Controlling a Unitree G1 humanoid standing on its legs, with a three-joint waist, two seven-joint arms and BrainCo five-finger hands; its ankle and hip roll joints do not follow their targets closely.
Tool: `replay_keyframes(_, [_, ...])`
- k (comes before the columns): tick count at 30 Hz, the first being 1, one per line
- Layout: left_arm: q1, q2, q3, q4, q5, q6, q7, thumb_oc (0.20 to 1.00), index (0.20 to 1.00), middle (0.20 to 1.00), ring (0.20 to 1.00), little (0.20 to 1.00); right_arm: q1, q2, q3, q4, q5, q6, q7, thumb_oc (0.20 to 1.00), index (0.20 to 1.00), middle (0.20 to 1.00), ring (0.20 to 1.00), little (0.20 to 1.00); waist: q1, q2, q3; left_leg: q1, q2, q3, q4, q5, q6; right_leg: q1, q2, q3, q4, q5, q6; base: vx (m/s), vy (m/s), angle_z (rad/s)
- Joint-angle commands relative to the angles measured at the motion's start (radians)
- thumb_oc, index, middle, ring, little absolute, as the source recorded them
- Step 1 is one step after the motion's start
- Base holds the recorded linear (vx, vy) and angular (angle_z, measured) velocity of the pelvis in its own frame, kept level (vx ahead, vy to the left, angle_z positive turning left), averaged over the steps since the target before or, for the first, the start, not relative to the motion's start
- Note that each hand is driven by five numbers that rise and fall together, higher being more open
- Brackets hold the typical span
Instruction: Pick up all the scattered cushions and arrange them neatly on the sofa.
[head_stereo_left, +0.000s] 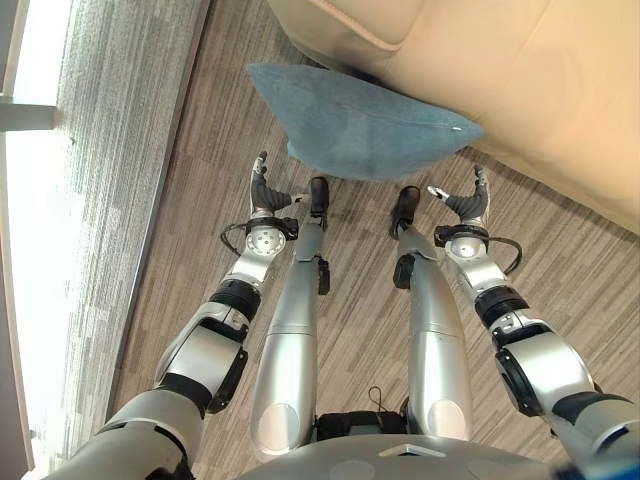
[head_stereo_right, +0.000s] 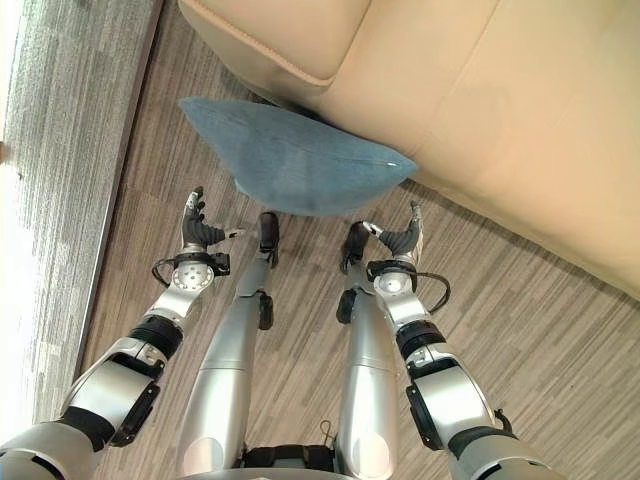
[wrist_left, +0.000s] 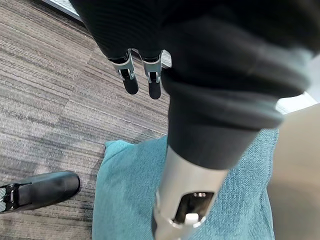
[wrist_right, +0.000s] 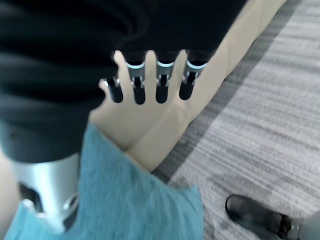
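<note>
One blue cushion (head_stereo_left: 360, 125) lies on the floor (head_stereo_left: 160, 200) in the upper middle of the left eye view, its far edge against the base of the one beige sofa (head_stereo_left: 520, 80) that fills the upper right. Its pointed corner on the right side reaches toward the sofa front; its other end juts to the upper left over the striped grey-brown floor. No other cushion can be seen, and none lies on the sofa's visible part.

Two hands are in view, both held low before the cushion and holding nothing. The left hand (head_stereo_left: 264, 190) sits left of centre, just below the cushion's near edge, apart from it. Its fingers (wrist_left: 131, 82) are straight and spread loosely, thumb out to the side. In its wrist view the cushion (wrist_left: 130, 190) shows beneath the thumb, with floor beyond.

The right hand (head_stereo_left: 468, 203) sits right of centre, below the cushion's right corner and near it without touching. Its fingers (wrist_right: 162, 90) are straight and side by side, relaxed and wide from the thumb. In its wrist view the cushion (wrist_right: 125, 200) lies in the lower part, the sofa (wrist_right: 150, 125) behind the fingers, the floor (wrist_right: 260, 125) to the right.

A pale strip runs along the far left edge of the left eye view.
</note>
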Motion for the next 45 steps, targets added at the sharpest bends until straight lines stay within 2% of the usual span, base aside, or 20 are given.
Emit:
replay_keyframes(1, [0.097, -0.007, 0.005, -0.009, 0.04, -0.027, 0.062, 1.0, 1.0, 1.0, 1.0, 1.0, 0.112, 0.001, -0.005, -0.019, 0.014, -0.051, -0.061, 1.0, 1.0, 1.0, 1.0, 1.0, 0.005, -0.001, -0.182, -0.058, -0.009, -0.041, 0.06, -0.154, -0.037, -0.031, -0.04, 0.039, -0.091, 0.051, 0.102, 0.0, 0.044, -0.07])
replay_keyframes(3, [0.044, -0.002, -0.006, 0.005, 0.037, -0.025, 0.065, 1.0, 1.0, 1.0, 1.0, 1.0, 0.07, -0.007, -0.014, -0.003, 0.052, -0.068, -0.06, 1.0, 1.0, 1.0, 1.0, 1.0, -0.006, 0.004, -0.185, -0.115, -0.01, -0.035, 0.057, -0.149, -0.04, -0.091, -0.044, 0.052, -0.094, 0.058, 0.107, 0.01, 0.052, -0.13])
replay_keyframes(12, [-0.065, 0.023, -0.011, 0.009, 0.025, -0.02, 0.073, 1.0, 1.0, 1.0, 1.0, 1.0, -0.06, -0.03, -0.006, 0.008, 0.124, -0.1, -0.037, 1.0, 1.0, 1.0, 1.0, 1.0, -0.01, 0.022, -0.184, -0.199, -0.002, -0.03, 0.04, -0.131, -0.042, -0.201, -0.04, 0.064, -0.078, 0.064, 0.114, 0.02, 0.0, -0.03])
replay_keyframes(16, [-0.157, 0.038, -0.037, 0.044, 0.038, -0.006, 0.08, 1.0, 1.0, 1.0, 1.0, 1.0, -0.148, -0.024, 0.045, 0.042, 0.125, -0.093, -0.018, 1.0, 1.0, 1.0, 1.0, 1.0, -0.016, 0.025, -0.186, -0.232, 0.0, -0.039, 0.036, -0.123, -0.039, -0.236, -0.029, 0.074, -0.079, 0.068, 0.112, 0.0, -0.023, 0.0])
replay_keyframes(20, [-0.3, 0.032, -0.091, 0.119, 0.045, 0.012, 0.077, 1.0, 1.0, 1.0, 1.0, 1.0, -0.253, 0.026, 0.119, 0.099, 0.116, -0.077, -0.006, 1.0, 1.0, 1.0, 1.0, 1.0, -0.02, 0.028, -0.193, -0.251, 0.003, -0.046, 0.026, -0.112, -0.037, -0.26, -0.018, 0.076, -0.082, 0.071, 0.112, 0.0, 0.0, 0.0])
replay_keyframes(26, [-0.479, 0.023, -0.14, 0.098, 0.036, 0.003, 0.087, 1.0, 1.0, 1.0, 1.0, 1.0, -0.391, 0.063, 0.199, 0.095, 0.101, -0.071, 0.001, 1.0, 1.0, 1.0, 1.0, 1.0, -0.019, 0.036, -0.187, -0.268, 0.004, -0.051, 0.01, -0.099, -0.042, -0.281, -0.009, 0.071, -0.086, 0.074, 0.115, 0.0, -0.006, 0.0])
replay_keyframes(27, [-0.503, 0.023, -0.145, 0.091, 0.034, -0.001, 0.088, 1.0, 1.0, 1.0, 1.0, 1.0, -0.414, 0.064, 0.207, 0.091, 0.102, -0.072, 0.005, 0.595, 0.595, 0.595, 0.595, 0.595, -0.017, 0.037, -0.187, -0.271, 0.003, -0.055, 0.009, -0.097, -0.041, -0.284, -0.007, 0.072, -0.087, 0.073, 0.114, 0.01, -0.037, -0.02])
replay_keyframes(28, [-0.529, 0.022, -0.15, 0.074, 0.029, -0.009, 0.092, 0.956, 0.956, 0.956, 0.956, 0.956, -0.448, 0.064, 0.221, 0.081, 0.101, -0.074, 0.011, 0.426, 0.426, 0.426, 0.426, 0.426, -0.014, 0.039, -0.192, -0.274, 0.003, -0.058, 0.006, -0.095, -0.042, -0.288, -0.005, 0.073, -0.089, 0.074, 0.114, 0.01, -0.04, -0.01])
replay_keyframes(29, [-0.541, 0.026, -0.147, 0.056, 0.022, -0.019, 0.094, 0.526, 0.526, 0.526, 0.526, 0.526, -0.465, 0.062, 0.227, 0.069, 0.099, -0.078, 0.013, 0.2, 0.2, 0.2, 0.2, 0.2, -0.012, 0.039, -0.194, -0.274, 0.003, -0.06, 0.003, -0.094, -0.042, -0.291, -0.004, 0.073, -0.089, 0.074, 0.113, 0.01, -0.044, 0.0])
replay_keyframes(30, [-0.554, 0.03, -0.141, 0.031, 0.003, -0.034, 0.097, 0.2, 0.2, 0.2, 0.2, 0.2, -0.494, 0.058, 0.235, 0.046, 0.095, -0.083, 0.012, 0.2, 0.2, 0.2, 0.2, 0.2, -0.011, 0.04, -0.199, -0.275, 0.003, -0.061, 0.002, -0.093, -0.043, -0.295, -0.001, 0.074, -0.089, 0.073, 0.113, 0.01, -0.033, -0.01])
replay_keyframes(35, [-0.548, 0.064, -0.1, -0.06, -0.034, -0.075, 0.114, 0.2, 0.2, 0.2, 0.2, 0.2, -0.536, 0.017, 0.219, -0.037, 0.083, -0.106, -0.005, 0.2, 0.2, 0.2, 0.2, 0.2, -0.007, 0.039, -0.217, -0.269, 0.0, -0.065, -0.012, -0.09, -0.046, -0.291, 0.006, 0.074, -0.095, 0.069, 0.112, 0.0, -0.007, 0.0])
replay_keyframes(39, [-0.501, 0.076, -0.067, -0.12, -0.038, -0.083, 0.119, 0.2, 0.2, 0.2, 0.2, 0.2, -0.52, -0.018, 0.196, -0.08, 0.071, -0.111, -0.011, 0.2, 0.2, 0.2, 0.2, 0.2, -0.007, 0.035, -0.229, -0.261, -0.001, -0.066, -0.016, -0.091, -0.047, -0.284, 0.009, 0.074, -0.097, 0.068, 0.111, 0.0, 0.0, 0.0])
replay_keyframes(44, [-0.371, 0.058, -0.013, -0.237, -0.038, -0.099, 0.109, 0.2, 0.2, 0.2, 0.2, 0.2, -0.426, -0.043, 0.138, -0.161, 0.05, -0.12, -0.009, 0.2, 0.2, 0.2, 0.2, 0.2, -0.014, 0.039, -0.238, -0.232, -0.006, -0.075, -0.02, -0.094, -0.046, -0.255, 0.019, 0.085, -0.1, 0.063, 0.105, -0.01, -0.064, 0.04])
replay_keyframes(45, [-0.329, 0.04, 0.004, -0.272, -0.038, -0.105, 0.103, 0.2, 0.2, 0.2, 0.2, 0.2, -0.397, -0.042, 0.124, -0.179, 0.042, -0.125, -0.004, 0.2, 0.2, 0.2, 0.2, 0.2, -0.015, 0.037, -0.234, -0.226, -0.015, -0.066, -0.022, -0.066, -0.041, -0.251, 0.016, 0.078, -0.108, 0.092, 0.093, 0.0, -0.074, 0.18])
